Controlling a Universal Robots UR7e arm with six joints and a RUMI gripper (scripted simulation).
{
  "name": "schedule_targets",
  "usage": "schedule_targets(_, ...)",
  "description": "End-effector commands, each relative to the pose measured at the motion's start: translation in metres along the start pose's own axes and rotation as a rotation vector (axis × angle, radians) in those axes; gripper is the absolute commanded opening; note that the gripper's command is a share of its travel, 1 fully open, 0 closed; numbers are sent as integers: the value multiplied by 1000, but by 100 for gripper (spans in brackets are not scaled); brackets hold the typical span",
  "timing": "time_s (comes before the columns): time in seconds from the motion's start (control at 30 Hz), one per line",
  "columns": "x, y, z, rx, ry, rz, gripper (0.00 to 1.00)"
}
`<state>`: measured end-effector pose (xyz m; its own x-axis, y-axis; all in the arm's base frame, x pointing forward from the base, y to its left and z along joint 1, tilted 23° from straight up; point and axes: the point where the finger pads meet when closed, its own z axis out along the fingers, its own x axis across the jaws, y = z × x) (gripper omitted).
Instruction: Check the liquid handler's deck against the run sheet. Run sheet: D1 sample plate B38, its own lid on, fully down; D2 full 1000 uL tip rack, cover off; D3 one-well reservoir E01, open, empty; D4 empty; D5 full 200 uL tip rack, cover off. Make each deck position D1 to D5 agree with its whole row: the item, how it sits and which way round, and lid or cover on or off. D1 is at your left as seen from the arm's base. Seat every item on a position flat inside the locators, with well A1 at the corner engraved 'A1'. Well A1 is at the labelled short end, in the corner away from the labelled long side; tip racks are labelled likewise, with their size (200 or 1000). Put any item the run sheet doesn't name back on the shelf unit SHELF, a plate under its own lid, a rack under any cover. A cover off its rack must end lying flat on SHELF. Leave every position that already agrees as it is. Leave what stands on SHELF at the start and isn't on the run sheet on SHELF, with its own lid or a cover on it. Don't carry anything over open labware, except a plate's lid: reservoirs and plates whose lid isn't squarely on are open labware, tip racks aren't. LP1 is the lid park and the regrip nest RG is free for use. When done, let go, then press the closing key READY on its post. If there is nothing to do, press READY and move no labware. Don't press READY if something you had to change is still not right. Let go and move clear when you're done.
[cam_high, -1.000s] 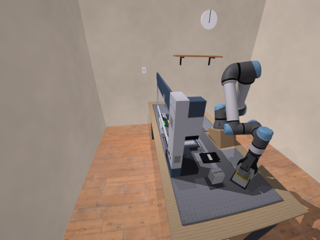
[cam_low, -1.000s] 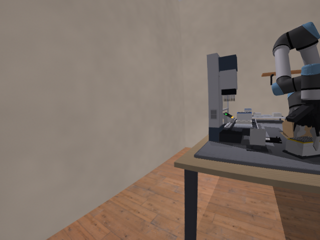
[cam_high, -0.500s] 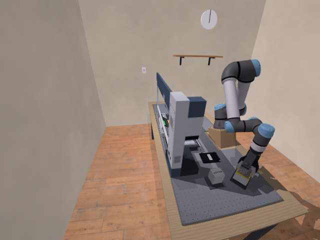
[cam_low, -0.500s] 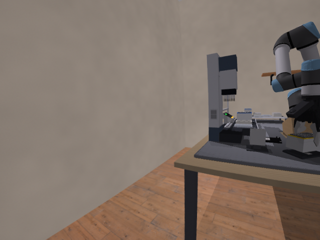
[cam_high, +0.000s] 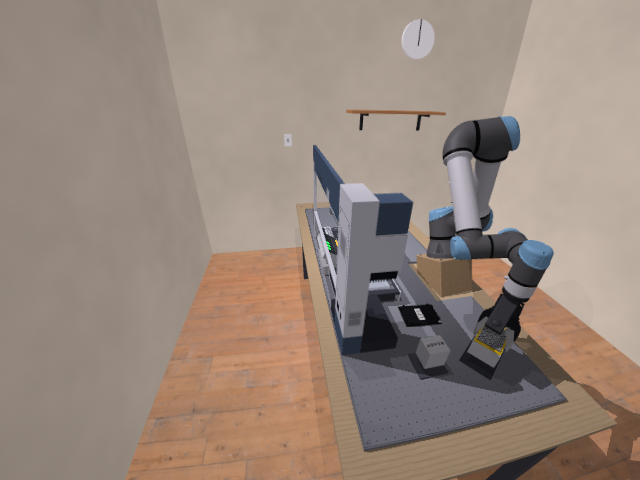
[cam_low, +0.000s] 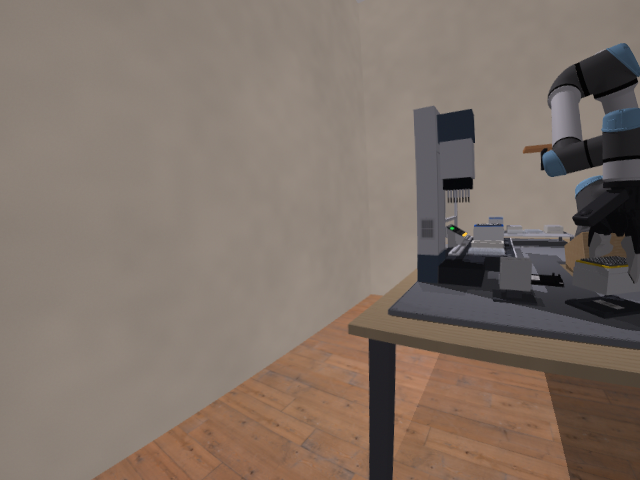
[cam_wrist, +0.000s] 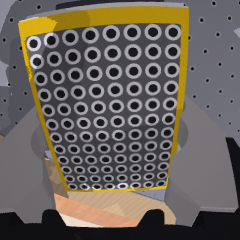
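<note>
Yellow-rimmed rack (cam_wrist: 105, 105) being gripped by its sides in gripper (cam_wrist: 107, 165), tilting above perforated board (cam_high: 444, 408).

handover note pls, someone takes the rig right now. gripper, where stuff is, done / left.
Gripper: shut on the yellow-rimmed tip rack, cover off, every visible position filled. Rack label and size not readable.
Position: the rack hangs tilted, above the perforated deck plate, near the table's right edge.
Nearby: a grey box and a black labelled plate lie between the rack and the liquid handler.
Done: rack picked up.
Left: seat the rack flat in its position, A1 corner matched; check the rest of the deck, too small to judge here; let go; press READY.
</note>
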<state>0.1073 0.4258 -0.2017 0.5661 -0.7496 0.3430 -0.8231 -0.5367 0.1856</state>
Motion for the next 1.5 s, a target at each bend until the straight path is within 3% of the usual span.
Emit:
schedule_targets(0.0,-2,-2,-12,5,-4,0,0)
schedule_targets(1.47,-2,-2,-76,5,-4,1,0)
